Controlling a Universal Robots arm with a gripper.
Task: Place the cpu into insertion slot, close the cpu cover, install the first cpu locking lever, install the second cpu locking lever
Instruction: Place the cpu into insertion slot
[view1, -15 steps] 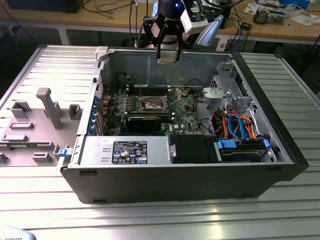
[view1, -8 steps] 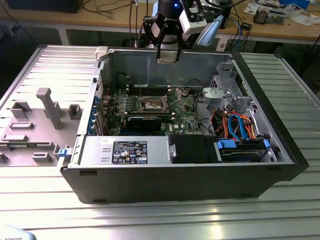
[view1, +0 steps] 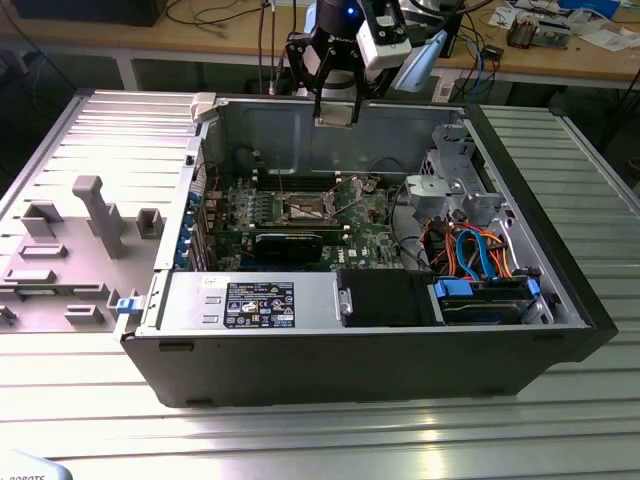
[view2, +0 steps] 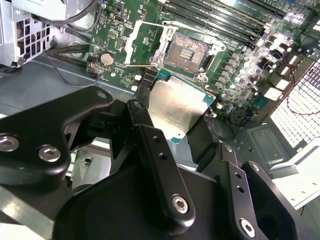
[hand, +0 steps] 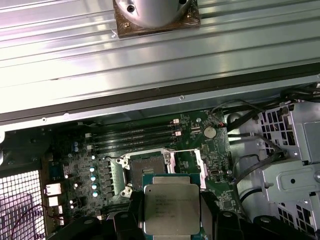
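My gripper (view1: 335, 112) hangs above the open computer case, over its far wall, shut on the cpu (view1: 335, 121). In both wrist views the black fingers (hand: 134, 206) clamp two opposite edges of the silver-grey cpu (hand: 171, 207), which lies flat between them (view2: 177, 107). The insertion slot (hand: 144, 167) sits on the green motherboard well below the chip, dark and empty (view2: 189, 50). It is near the board's middle in the exterior view (view1: 305, 208). The cpu cover (view2: 145, 42) is swung open beside the slot (hand: 186, 164).
Long memory slots (hand: 132, 136) run beside the socket. A metal drive cage (view1: 450, 190) and blue and orange cables (view1: 470, 250) fill the case at the exterior view's right. A power supply (view1: 260, 303) lines the near wall. A grey fixture tray (view1: 70, 240) lies outside, on the left.
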